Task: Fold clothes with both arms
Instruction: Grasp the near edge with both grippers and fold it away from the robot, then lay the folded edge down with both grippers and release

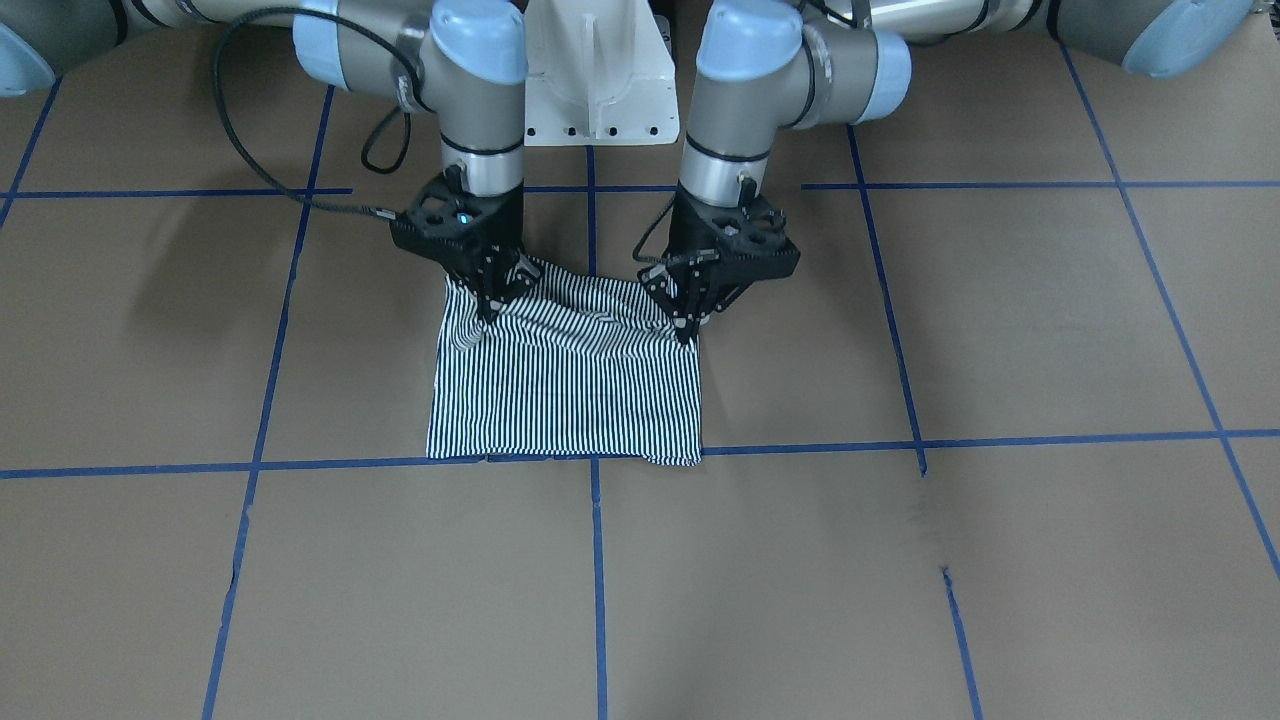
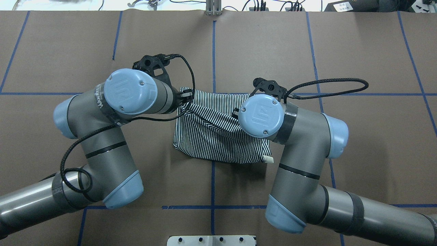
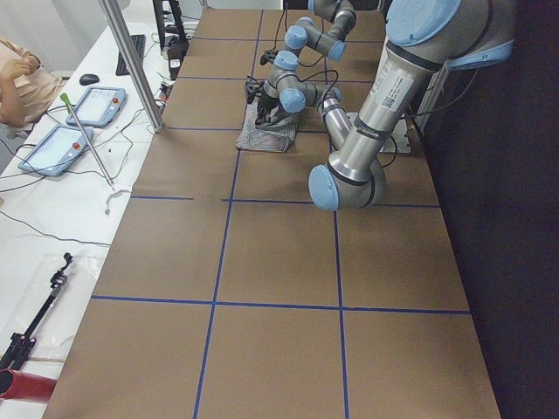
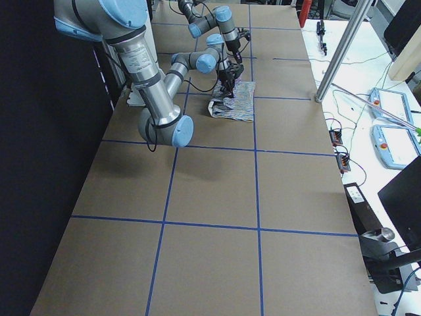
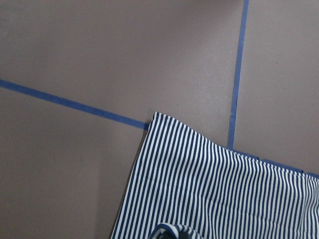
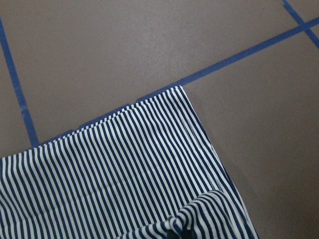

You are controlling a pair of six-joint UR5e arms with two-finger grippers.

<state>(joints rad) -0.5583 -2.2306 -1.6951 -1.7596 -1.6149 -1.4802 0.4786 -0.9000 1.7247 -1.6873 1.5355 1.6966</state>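
Brown table (image 1: 900, 560); striped shirt (image 1: 570, 390) folded — one edge bunched

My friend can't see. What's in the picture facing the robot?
The right gripper and left gripper each pinch a corner of a striped shirt lying on a brown table marked with blue tape lines.

— What covers the table (image 1: 1050, 580)?
— Brown paper, gridded with blue tape lines (image 1: 599, 600). A white pedestal base (image 1: 597, 90) stands at its edge; two tablets (image 3: 54, 148) lie on the white side bench (image 3: 52, 218).
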